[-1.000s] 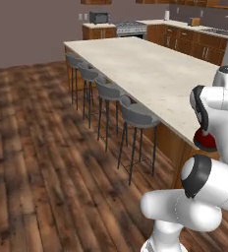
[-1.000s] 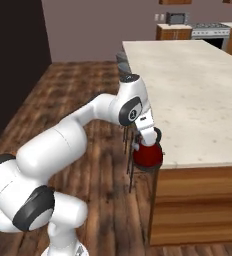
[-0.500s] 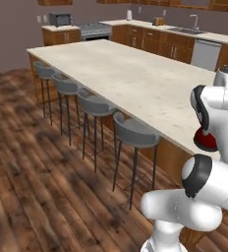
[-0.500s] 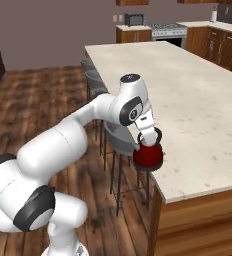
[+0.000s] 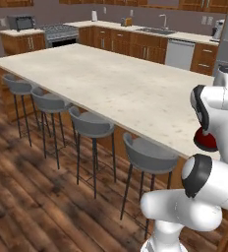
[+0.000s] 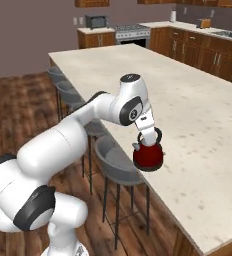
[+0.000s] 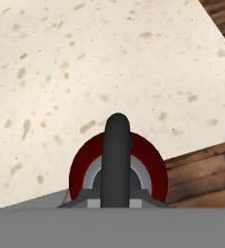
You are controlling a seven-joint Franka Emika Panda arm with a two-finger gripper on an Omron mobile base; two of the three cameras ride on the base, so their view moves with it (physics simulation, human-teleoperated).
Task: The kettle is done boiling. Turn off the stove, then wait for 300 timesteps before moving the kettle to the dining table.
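Kettle (image 6: 148,155) is hanging by its handle in closed gripper (image 6: 149,134) jaws, hovering over the near edge of the dining table (image 6: 198,125), above the stools (image 6: 113,161). Risk: releasing this close to the edge, kettle could be tipping off onto the floor.

The white arm is seen bent at the elbow and stretched forward, its wrist turned so that the tool (image 6: 149,136) is pointed straight down. The two light fingers are drawn tight together, clamped on an arched handle, and the load is carried hanging beneath the hand.
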